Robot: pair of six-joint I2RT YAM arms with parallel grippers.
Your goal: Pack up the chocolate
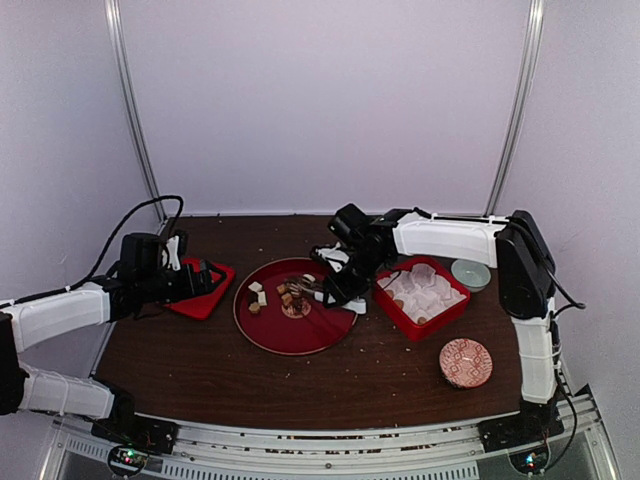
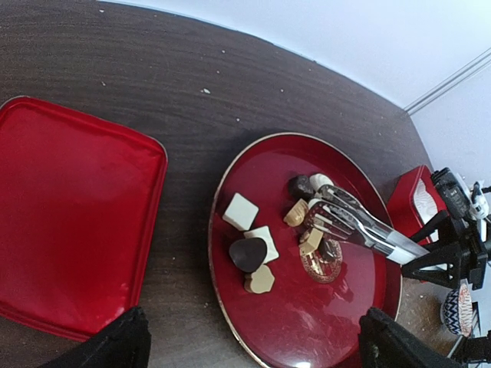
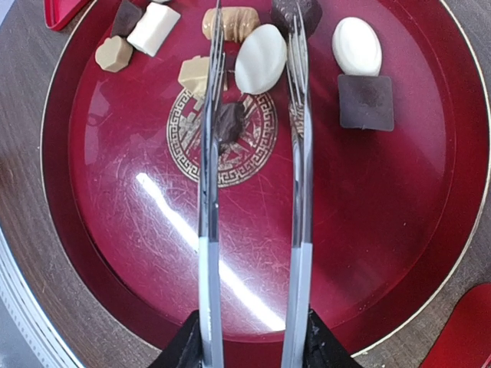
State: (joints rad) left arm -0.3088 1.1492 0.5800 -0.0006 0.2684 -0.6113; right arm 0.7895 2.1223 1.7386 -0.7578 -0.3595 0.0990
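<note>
Several chocolates in dark brown, tan and cream lie on a round red plate. My right gripper is shut on metal tongs, whose arms stand apart over the plate. A cream oval chocolate lies between the tong tips, and a small dark piece lies by the left arm. My left gripper is open and empty, raised over a flat red lid left of the plate. A red box with white paper cups stands to the right.
A small pale green dish stands behind the red box. A patterned red-and-white saucer sits near the front right. Pale crumbs are scattered on the dark table. Metal frame poles rise at the back corners.
</note>
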